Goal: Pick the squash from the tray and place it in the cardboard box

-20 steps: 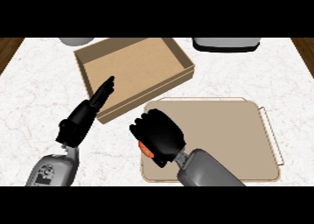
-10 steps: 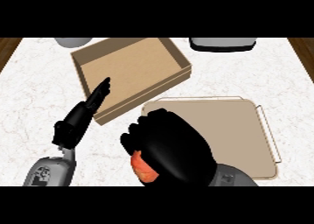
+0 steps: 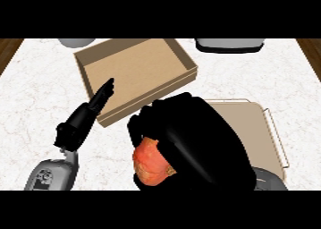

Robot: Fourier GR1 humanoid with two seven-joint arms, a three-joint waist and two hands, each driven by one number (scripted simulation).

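Fingers (image 3: pixel 141 127) of right hand (image 3: pixel 196 138) curled round squash (image 3: pixel 153 163), above tray (image 3: pixel 265 129).

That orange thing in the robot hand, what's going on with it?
The right robot hand is curled around the orange squash, holding it up close to the view, above the near left part of the tray. The cardboard box sits open further back on the counter, with nothing visible inside. The left robot hand rests open beside the box, fingers pointing toward it.
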